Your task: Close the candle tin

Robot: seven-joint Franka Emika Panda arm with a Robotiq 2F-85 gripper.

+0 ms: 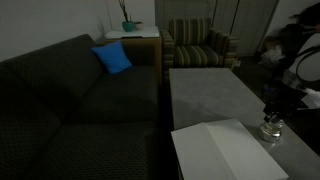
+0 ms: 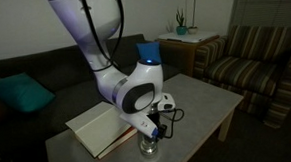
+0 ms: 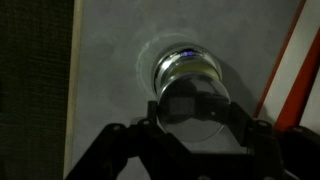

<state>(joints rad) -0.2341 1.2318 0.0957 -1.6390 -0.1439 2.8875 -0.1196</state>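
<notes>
Claw (image 3: 195, 108) holding candle tin (image 3: 185, 66), round, silvery

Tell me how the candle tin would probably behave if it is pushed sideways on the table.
The candle tin looks taller than it is wide, so it could tip if pushed near the top. Its shiny metal wall may be slippery to grip. It stands upright on the flat grey table, so rolling seems unlikely.

Setting: home living room, dimly lit. In an exterior view: dark sofa (image 1: 70, 105) along the left with a blue cushion (image 1: 112, 58); striped armchair (image 1: 200, 45) at far end; wooden side table (image 1: 140, 40) between them carrying a potted plant (image 1: 129, 18); low grey coffee table (image 1: 205, 95) right of sofa.
</notes>
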